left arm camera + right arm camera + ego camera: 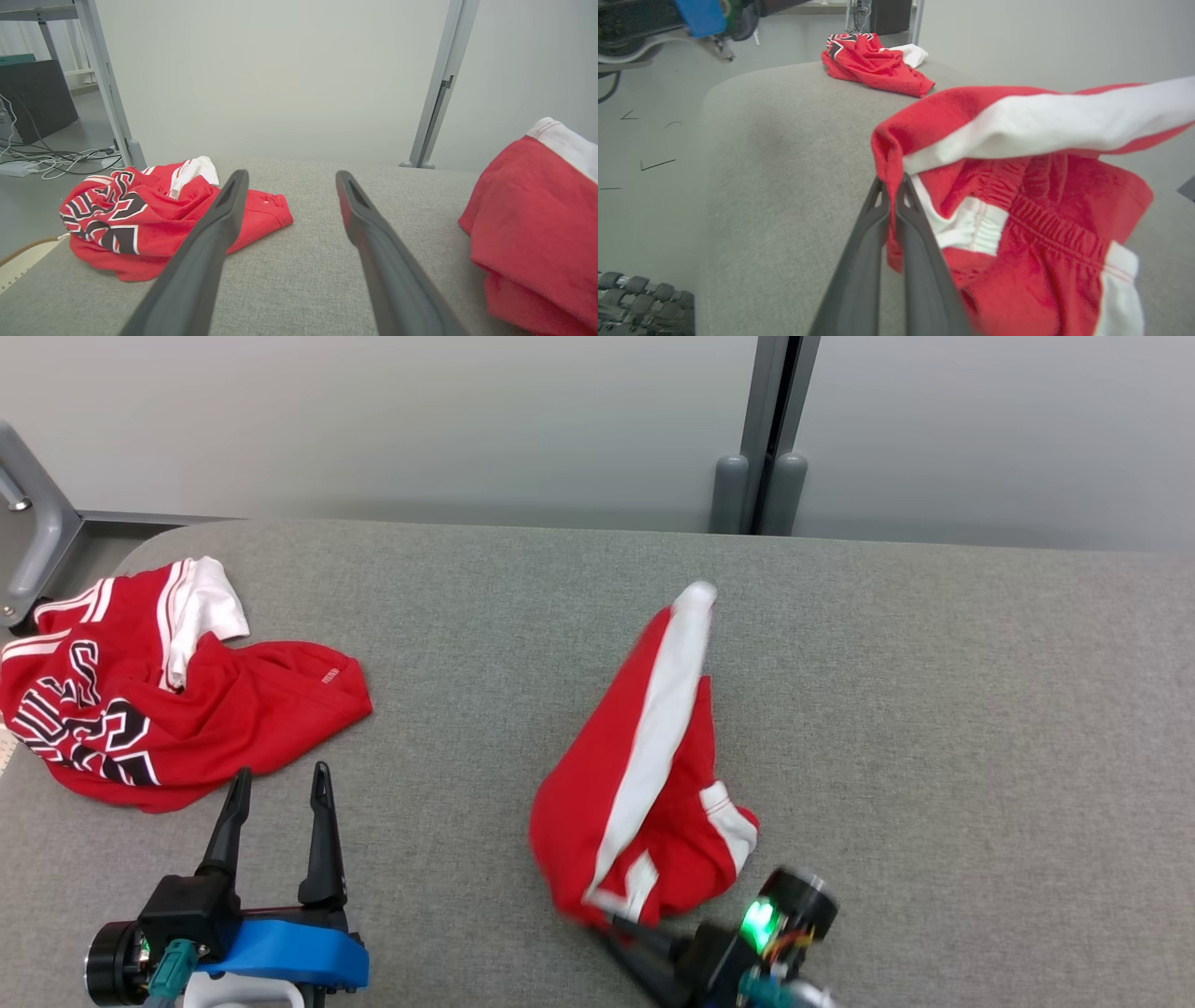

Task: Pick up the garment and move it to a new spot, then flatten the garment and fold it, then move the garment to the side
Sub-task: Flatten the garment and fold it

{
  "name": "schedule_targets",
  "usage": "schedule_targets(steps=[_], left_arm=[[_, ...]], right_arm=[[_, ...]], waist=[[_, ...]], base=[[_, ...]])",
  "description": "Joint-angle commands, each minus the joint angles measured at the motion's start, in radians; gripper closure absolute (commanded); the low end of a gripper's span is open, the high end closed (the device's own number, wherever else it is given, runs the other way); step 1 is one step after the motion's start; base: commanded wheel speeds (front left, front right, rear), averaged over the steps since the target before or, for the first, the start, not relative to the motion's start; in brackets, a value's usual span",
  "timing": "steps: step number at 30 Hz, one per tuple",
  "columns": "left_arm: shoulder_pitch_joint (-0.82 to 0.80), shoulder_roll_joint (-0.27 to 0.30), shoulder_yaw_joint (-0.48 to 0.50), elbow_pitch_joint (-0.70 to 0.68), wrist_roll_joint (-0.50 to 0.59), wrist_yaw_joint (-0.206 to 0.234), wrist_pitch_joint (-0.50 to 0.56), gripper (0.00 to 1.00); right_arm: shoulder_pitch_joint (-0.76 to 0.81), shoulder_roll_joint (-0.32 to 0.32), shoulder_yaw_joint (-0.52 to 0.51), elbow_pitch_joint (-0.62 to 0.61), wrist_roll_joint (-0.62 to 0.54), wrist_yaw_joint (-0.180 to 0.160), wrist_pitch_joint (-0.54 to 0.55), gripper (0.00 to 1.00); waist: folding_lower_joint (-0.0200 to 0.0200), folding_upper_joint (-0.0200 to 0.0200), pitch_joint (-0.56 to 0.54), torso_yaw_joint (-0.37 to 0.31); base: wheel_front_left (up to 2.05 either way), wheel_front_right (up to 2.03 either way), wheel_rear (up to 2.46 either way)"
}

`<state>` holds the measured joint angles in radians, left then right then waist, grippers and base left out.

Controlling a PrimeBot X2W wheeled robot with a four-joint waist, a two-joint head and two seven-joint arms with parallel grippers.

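The garment [581, 803], red shorts with a white side stripe and a white-trimmed elastic waistband, is bunched in the middle of the grey padded table [934, 709]. My right gripper [605, 920] is at its near edge, shut on a fold of the red cloth; in the right wrist view the gripper [890, 187] pinches that fold, and the shorts [1041, 224] rise from it with the stripe stretched to the right. My left gripper [281, 777] stands open at the lower left with nothing between its fingers. In the left wrist view the gripper [292, 177] has the shorts [528, 210] at the right edge.
A second piece, a red jersey [233, 709] with black-and-white lettering, lies crumpled at the table's far left, just beyond my left fingertips [163, 219] [878, 65]. A grey partition wall with a post [767, 429] backs the table. A metal frame leg [37, 523] stands at far left.
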<state>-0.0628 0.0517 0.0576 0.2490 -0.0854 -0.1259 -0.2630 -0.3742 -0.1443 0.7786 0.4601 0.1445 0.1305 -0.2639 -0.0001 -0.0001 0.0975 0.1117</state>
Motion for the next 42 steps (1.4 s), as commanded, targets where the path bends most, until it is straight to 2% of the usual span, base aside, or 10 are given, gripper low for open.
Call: schedule_targets(steps=[1, 5, 6, 7, 8, 19, 24, 30, 40, 42], left_arm=[[0.006, -0.002, 0.004, -0.001, 0.001, -0.006, -0.003, 0.0], [0.01, -0.002, 0.005, 0.0, -0.001, -0.006, -0.003, 0.0], [0.011, -0.002, 0.006, 0.001, -0.002, -0.006, -0.003, 0.0], [0.012, -0.002, 0.007, 0.001, -0.003, -0.006, -0.003, 0.0], [0.014, -0.002, 0.007, 0.003, -0.003, -0.006, -0.003, 0.0], [0.029, -0.002, 0.018, 0.002, -0.01, -0.004, -0.003, 0.0], [0.013, -0.002, 0.018, -0.006, -0.01, -0.003, -0.003, 0.0], [-0.01, -0.002, 0.007, -0.002, -0.01, -0.004, -0.003, 0.0], [-0.034, -0.002, -0.015, 0.008, -0.027, 0.006, -0.003, 0.0], [-0.034, -0.002, -0.017, 0.01, -0.028, 0.008, -0.003, 0.0]], right_arm=[[0.028, -0.016, 0.045, -0.003, 0.013, 0.0, -0.001, 1.0], [0.071, -0.044, 0.168, 0.012, 0.058, 0.0, -0.001, 1.0], [0.076, -0.048, 0.181, 0.014, 0.067, 0.0, -0.001, 0.95], [0.078, -0.051, 0.183, 0.014, 0.075, 0.0, -0.001, 0.42], [0.084, -0.052, 0.176, 0.009, 0.087, 0.0, -0.001, 0.0], [0.132, -0.13, -0.095, -0.189, 0.041, 0.0, -0.001, 0.0], [0.08, -0.129, -0.201, -0.185, 0.0, 0.0, 0.001, 0.0], [0.01, -0.1, -0.169, -0.079, -0.016, 0.0, 0.012, 0.0], [-0.08, -0.049, -0.042, 0.204, 0.021, 0.0, 0.005, 0.0], [-0.102, -0.037, -0.023, 0.253, 0.034, 0.0, 0.002, 1.0]], waist=[[0.0001, 0.0001, 0.0, -0.002], [0.0001, 0.0001, -0.003, -0.009], [0.0001, 0.0001, -0.004, -0.012], [0.0001, 0.0001, -0.005, -0.015], [0.0001, 0.0001, -0.006, -0.018], [0.0001, 0.0001, -0.022, -0.056], [0.0001, 0.0001, -0.006, -0.06], [0.0001, 0.0001, 0.016, -0.04], [0.0001, 0.0001, 0.049, -0.004], [0.0001, 0.0001, 0.048, -0.001]], base=[[0.0, 0.0, 0.0], [0.0, 0.0, 0.0], [0.0, 0.0, 0.0], [0.0, 0.0, 0.0], [0.0, 0.0, 0.0], [0.0, 0.0, 0.0], [0.0, 0.0, 0.0], [0.0, 0.0, 0.0], [0.0, 0.0, 0.0], [0.0, 0.0, 0.0]])
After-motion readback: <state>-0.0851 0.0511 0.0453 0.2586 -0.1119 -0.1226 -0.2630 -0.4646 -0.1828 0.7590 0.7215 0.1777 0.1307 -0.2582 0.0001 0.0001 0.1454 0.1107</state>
